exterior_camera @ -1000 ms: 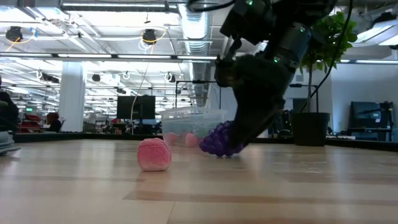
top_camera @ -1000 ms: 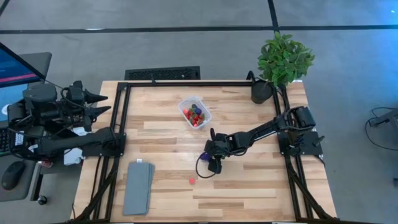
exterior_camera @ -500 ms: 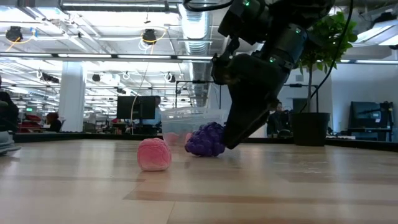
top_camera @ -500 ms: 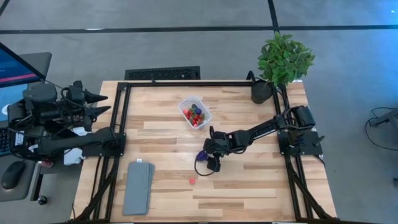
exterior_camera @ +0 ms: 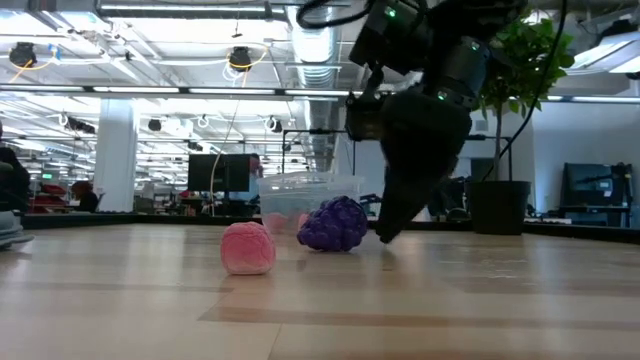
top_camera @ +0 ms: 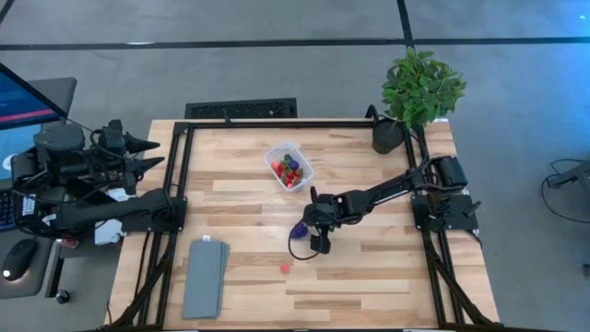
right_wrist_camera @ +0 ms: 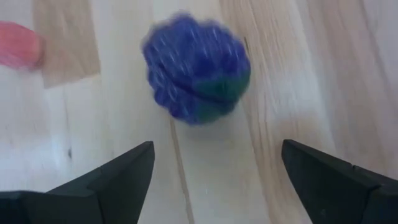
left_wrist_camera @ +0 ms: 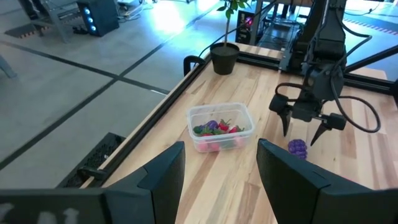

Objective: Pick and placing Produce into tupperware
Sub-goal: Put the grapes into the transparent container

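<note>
A purple grape cluster (top_camera: 300, 230) (right_wrist_camera: 196, 68) lies on the wooden table, resting on its side. My right gripper (top_camera: 317, 240) (right_wrist_camera: 217, 180) is open just beside it, toward the table's right; its fingers point steeply down and touch nothing. A small pink piece (top_camera: 285, 268) (exterior_camera: 248, 248) lies nearer the front edge. The clear tupperware (top_camera: 289, 166) (left_wrist_camera: 221, 127) stands farther back with several red, green and purple pieces of produce in it. My left gripper (top_camera: 152, 153) (left_wrist_camera: 221, 180) waits open, raised off the table's left edge.
A potted plant (top_camera: 388, 136) stands at the far right corner. A flat grey slab (top_camera: 205, 277) lies at the near left. Dark frame rails (top_camera: 180, 184) run along the table's left, right and far sides.
My right gripper has opened and let go of the grape cluster. The cluster has rolled a little toward the table's left, out from between the fingers, and now lies free on the table.
</note>
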### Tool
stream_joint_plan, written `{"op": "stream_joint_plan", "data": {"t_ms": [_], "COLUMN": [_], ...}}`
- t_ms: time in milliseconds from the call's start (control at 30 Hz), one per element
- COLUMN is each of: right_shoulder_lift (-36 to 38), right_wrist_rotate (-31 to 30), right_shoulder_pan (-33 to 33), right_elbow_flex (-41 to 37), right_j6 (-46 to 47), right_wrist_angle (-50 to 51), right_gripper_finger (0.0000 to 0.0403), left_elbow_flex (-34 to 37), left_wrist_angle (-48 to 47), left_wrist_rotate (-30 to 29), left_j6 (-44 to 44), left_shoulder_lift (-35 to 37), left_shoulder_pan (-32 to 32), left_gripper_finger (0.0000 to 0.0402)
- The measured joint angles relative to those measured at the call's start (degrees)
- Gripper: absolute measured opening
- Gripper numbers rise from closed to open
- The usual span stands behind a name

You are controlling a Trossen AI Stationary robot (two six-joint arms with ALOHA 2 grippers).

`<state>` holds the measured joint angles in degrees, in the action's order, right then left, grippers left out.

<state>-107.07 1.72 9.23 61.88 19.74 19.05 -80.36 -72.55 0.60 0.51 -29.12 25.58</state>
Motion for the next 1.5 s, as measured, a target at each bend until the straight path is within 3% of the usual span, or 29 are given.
{"op": "stream_joint_plan", "data": {"t_ms": [667,1500], "right_shoulder_lift": [0.0,-0.07], "right_wrist_rotate": [-0.5,0.8], "right_shoulder_pan": [-0.66,-1.1], "right_elbow_flex": [8.16,8.24], "right_j6": [-20.93,-32.25], "right_wrist_angle": [4.5,1.48], "right_gripper_finger": [0.0378,0.0378], "left_elbow_flex": [0.0,0.01], "left_wrist_angle": [-0.02,-0.02], "left_wrist_rotate": [0.02,-1.01], "left_j6": [2.14,2.6], "left_shoulder_lift": [0.0,0.0], "left_shoulder_pan": [0.0,0.0], "left_gripper_finger": [0.019,0.019]}}
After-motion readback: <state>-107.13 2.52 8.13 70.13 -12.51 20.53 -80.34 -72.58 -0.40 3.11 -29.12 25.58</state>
